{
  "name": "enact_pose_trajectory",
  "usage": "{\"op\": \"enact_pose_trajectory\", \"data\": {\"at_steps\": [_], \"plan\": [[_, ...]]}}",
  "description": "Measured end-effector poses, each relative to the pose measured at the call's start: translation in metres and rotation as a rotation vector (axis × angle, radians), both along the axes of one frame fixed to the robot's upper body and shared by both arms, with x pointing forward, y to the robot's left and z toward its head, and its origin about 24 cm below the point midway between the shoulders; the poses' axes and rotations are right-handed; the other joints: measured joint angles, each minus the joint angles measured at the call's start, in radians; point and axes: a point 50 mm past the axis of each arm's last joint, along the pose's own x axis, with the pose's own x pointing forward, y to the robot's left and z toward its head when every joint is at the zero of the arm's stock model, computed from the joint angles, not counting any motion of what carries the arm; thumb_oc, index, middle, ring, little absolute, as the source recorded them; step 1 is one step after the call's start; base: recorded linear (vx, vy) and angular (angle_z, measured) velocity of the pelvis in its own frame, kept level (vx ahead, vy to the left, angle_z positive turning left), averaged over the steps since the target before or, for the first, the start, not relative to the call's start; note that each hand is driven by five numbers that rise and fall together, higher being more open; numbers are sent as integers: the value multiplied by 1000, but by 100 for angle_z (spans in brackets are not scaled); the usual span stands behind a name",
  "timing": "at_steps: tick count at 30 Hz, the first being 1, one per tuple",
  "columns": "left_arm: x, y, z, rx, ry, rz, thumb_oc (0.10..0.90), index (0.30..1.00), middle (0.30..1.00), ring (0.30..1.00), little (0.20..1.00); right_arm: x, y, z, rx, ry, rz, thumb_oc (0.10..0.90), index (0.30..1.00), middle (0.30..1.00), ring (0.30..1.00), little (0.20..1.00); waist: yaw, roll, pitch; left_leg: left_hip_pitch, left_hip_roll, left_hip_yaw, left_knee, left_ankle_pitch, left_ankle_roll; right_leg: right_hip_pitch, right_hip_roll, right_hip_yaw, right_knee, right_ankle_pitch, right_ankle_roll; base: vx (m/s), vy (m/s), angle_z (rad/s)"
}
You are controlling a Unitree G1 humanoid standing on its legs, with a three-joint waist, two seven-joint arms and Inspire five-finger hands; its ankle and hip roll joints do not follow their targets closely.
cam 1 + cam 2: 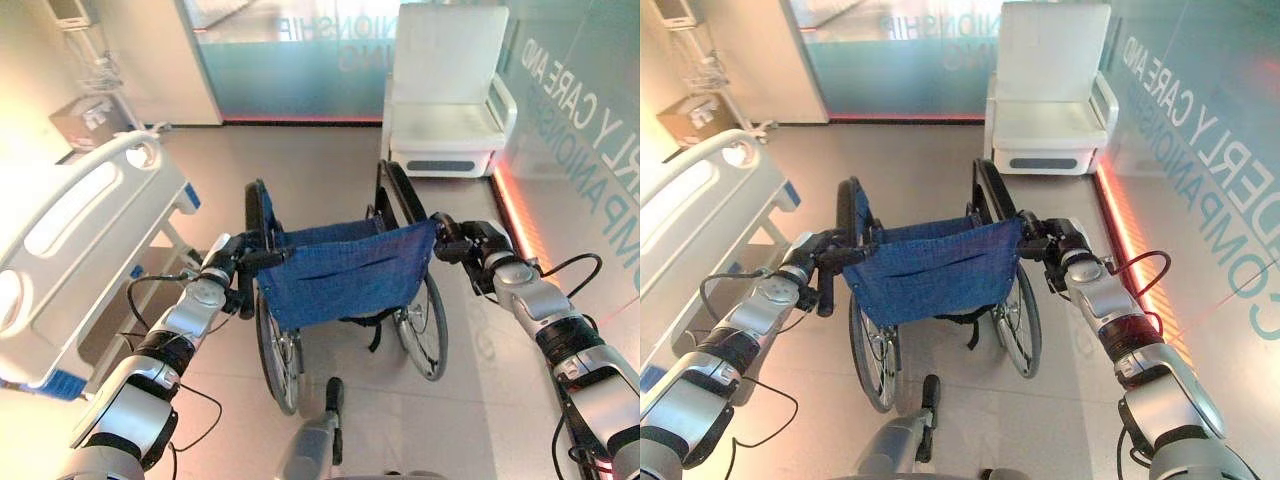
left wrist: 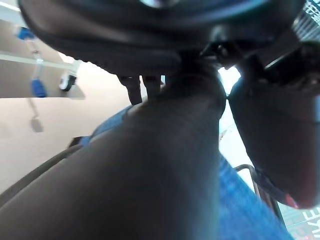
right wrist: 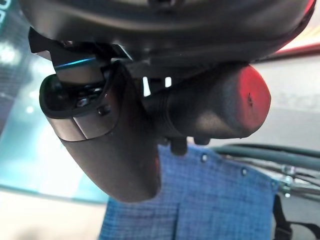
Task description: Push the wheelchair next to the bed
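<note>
The fingers (image 1: 243,300) of the left hand (image 1: 232,270) are curled round the wheelchair's left push handle (image 1: 262,258), and in the left wrist view that dark grip (image 2: 165,165) runs right through the hand, with the thumb (image 2: 280,135) closed beside it. Over on the far left stands the bed (image 1: 70,240), its white side rail (image 1: 60,215) turned toward the room and its blue-capped frame near the floor. A cardboard box (image 1: 88,122) sits behind the bed's head end, by the wall.

The wheelchair (image 1: 345,275) stands on the floor (image 1: 300,160) in the middle, just beside the bed's corner but apart from it, with a strip of bare floor between them. Its blue fabric backrest (image 1: 350,270) faces the robot, its big spoked wheels (image 1: 280,350) sit either side below, and its black armrests (image 1: 400,190) point away toward the far wall.

Beyond it, against the frosted glass partition, is a white armchair (image 1: 450,95). On the right, the right hand (image 1: 462,245) is clenched round the right push handle (image 1: 440,240); the right wrist view shows the handle's rounded end (image 3: 225,107) poking out of the grasp, with the blue backrest cloth (image 3: 210,200) just past it. A lit red strip (image 1: 515,215) runs along the base of the right-hand wall.
</note>
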Motion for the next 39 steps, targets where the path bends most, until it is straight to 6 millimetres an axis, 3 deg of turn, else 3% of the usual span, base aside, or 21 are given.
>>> {"op": "enact_pose_trajectory", "data": {"at_steps": [1,2,3,4,5,8,13,15,17,20,21,22,23,25,28,29,30,31,33,36,39], "plan": [[-2,9,0,5,19,22,400,300,300,300,300,-1,3,0,3,4,31,400,300,300,300,300,-11,16,-22,78,6,-21,-15,-16,1,5,-14,-8,2,-22,29,467,234,-46],[-3,11,2,4,22,11,400,300,300,300,300,-2,2,0,1,4,42,400,300,300,300,300,-27,8,-27,121,-4,-6,-71,40,84,21,-34,-23,14,-41,73,452,236,-43],[-3,14,5,7,20,12,400,300,300,300,300,-4,2,-4,7,8,43,400,300,300,300,300,-23,-20,-30,138,-23,24,-83,55,108,22,-69,-51,32,-57,83,315,179,-22],[-3,14,7,9,12,7,400,300,300,300,300,-4,1,-5,9,7,41,400,300,300,300,300,-19,-29,-35,141,-28,36,-85,66,132,16,-87,-72,53,-63,89,174,133,-30],[-1,15,12,13,-11,17,400,300,300,300,300,-4,2,-6,18,-1,41,400,300,300,300,300,-10,-50,-42,137,-42,54,-83,69,194,-1,-106,-110,98,-72,101,217,195,-19],[8,16,29,37,-54,62,400,300,300,300,300,0,4,-2,25,-35,33,400,300,300,300,300,-10,-80,-60,122,-59,80,-97,55,216,-79,-139,-143,338,-94,116,238,217,1],[11,12,29,49,-51,91,400,300,300,300,300,2,4,1,1,-43,24,400,300,300,300,300,-21,-83,-66,161,-110,47,-91,33,238,-81,-166,-134,431,-23,191,327,134,10],[9,6,20,44,-34,85,400,300,300,300,300,-2,-1,-9,-3,-13,9,400,300,300,300,300,-22,-80,-66,228,-116,32,-134,29,247,-90,-174,-135,503,13,181,353,0,11],[5,5,10,40,-12,88,400,300,300,300,300,-5,-2,-17,2,8,9,400,300,300,300,300,-20,-62,-64,293,-113,-15,-183,16,259,-140,-150,-150,467,-39,129,281,-72,-9],[0,8,3,41,11,105,400,300,300,300,300,-6,0,-17,-5,10,27,400,300,300,300,300,-44,-32,-64,322,-108,-44,-189,0,262,-262,-134,-196,320,-22,141,237,-178,18],[0,10,4,49,12,107,400,300,300,300,300,-6,2,-15,-5,4,35,400,300,300,300,300,-62,-30,-60,324,-114,-70,-186,-4,258,-324,-142,-197,224,11,179,396,-280,63],[0,11,5,51,10,107,400,300,300,300,300,-5,2,-12,-5,-2,38,400,300,300,300,300,-86,-40,-55,326,-127,-93,-187,-6,256,-360,-156,-193,112,56,220,442,-302,78],[0,12,6,53,7,109,400,300,300,300,300,-4,4,-12,0,1,38,400,300,300,300,300,-97,-50,-43,346,-141,-113,-191,-14,246,-389,-178,-184,12,106,233,383,-280,64],[0,14,6,57,9,114,400,300,300,300,300,-4,5,-12,0,12,36,400,300,300,300,300,-115,-69,-41,347,-153,-133,-180,-32,238,-412,-193,-139,-82,130,251,195,-226,70],[2,10,10,51,-13,98,400,300,300,300,300,0,1,-1,-14,-14,30,400,300,300,300,300,-129,-78,-42,338,-124,-124,-169,-54,200,-437,-189,-138,96,139,235,274,-336,75],[3,9,12,52,-23,93,400,300,300,300,300,2,0,4,-18,-21,25,400,300,300,300,300,-129,-95,-50,333,-122,-126,-148,-73,170,-395,-182,-140,107,132,228,455,-424,66],[4,9,13,47,-29,94,400,300,300,300,300,3,0,6,-19,-25,25,400,300,300,300,300,-125,-106,-53,334,-118,-125,-137,-83,155,-372,-174,-135,91,163,195,460,-395,51],[4,8,12,44,-29,98,400,300,300,300,300,6,1,12,-24,-34,24,400,300,300,300,300,-122,-82,-43,331,-90,-134,-109,-102,132,-363,-156,-148,93,167,192,328,-270,34],[3,7,10,48,-23,88,400,300,300,300,300,8,0,19,-41,-40,34,400,300,300,300,300,-97,-46,-44,346,-21,-124,-102,-121,99,-332,-98,-185,96,174,126,373,-295,37],[2,7,8,47,-9,71,400,300,300,300,300,8,0,18,-42,-32,35,400,300,300,300,300,-77,-32,-48,368,26,-110,-100,-123,89,-311,-54,-206,107,133,77,235,-203,30],[1,7,7,43,-10,57,400,300,300,300,300,9,1,20,-43,-37,36,400,300,300,300,300,-67,-37,-49,361,46,-79,-46,-109,73,-293,-38,-234,124,84,51,283,-277,31]]}}
